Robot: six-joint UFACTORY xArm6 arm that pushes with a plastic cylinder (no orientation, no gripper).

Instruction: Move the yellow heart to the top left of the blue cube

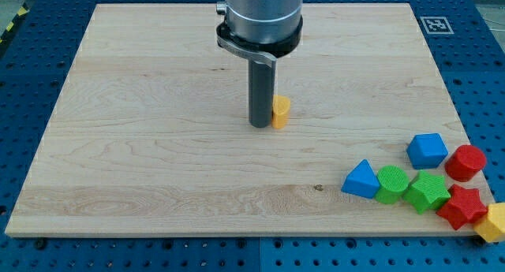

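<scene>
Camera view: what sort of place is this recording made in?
Probably a robotics lab bench: a wooden board on a blue perforated table, a fiducial marker, and toy blocks like the blue cube.

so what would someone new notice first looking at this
Probably the big arm coming down at the view's top centre, my tip resting just left of the yellow heart mid-board. Next, the colourful huddle at the view's bottom right, including the blue cube, a red cylinder and a blue triangular block.

A pale wooden board (158,146) carries the yellow heart (281,111) near its middle. At the view's bottom right lie a blue cube (427,150), blue triangular block (362,180), two green blocks (392,184), two red blocks (465,162) and a yellow block (495,222).
</scene>
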